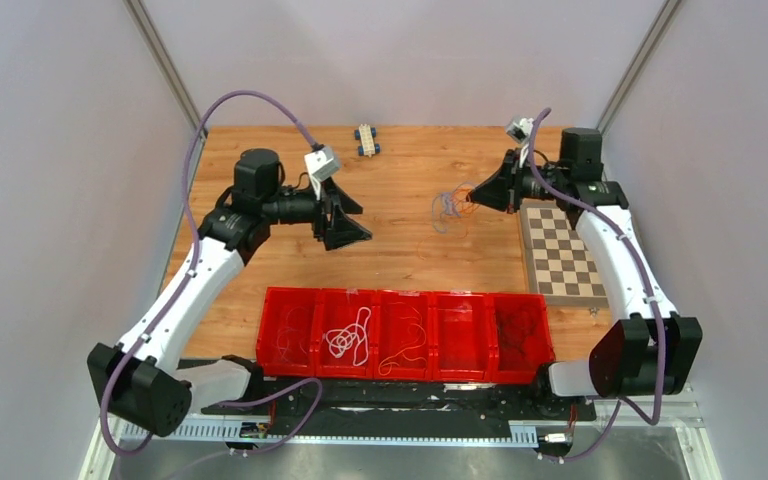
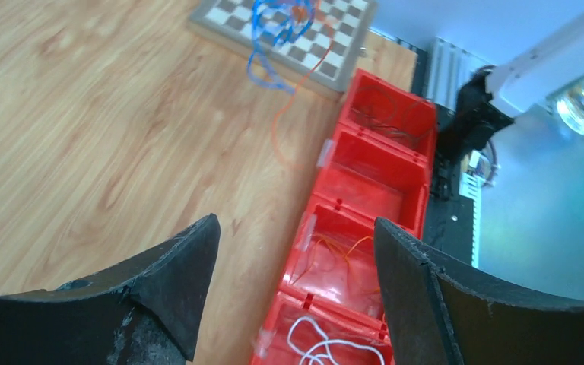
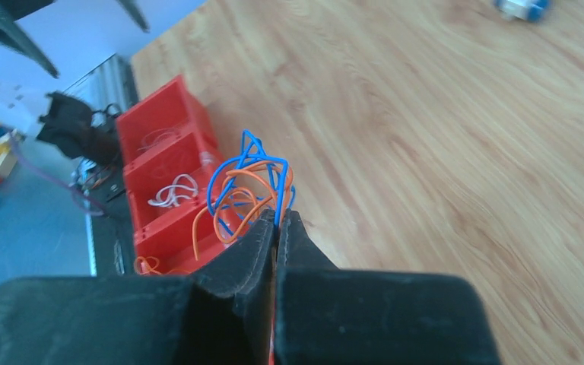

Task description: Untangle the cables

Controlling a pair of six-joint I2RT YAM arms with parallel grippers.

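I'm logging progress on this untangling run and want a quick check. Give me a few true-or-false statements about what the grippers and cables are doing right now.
1. The right gripper is shut on a bundle of blue and orange cables. True.
2. The left gripper holds a white cable. False: it is open and empty, and the white cable lies in the red tray, second compartment from the left.
3. The checkerboard lies on the right side of the table. True.
4. The toy car sits inside the red tray. False: it stands on the table near the far edge.
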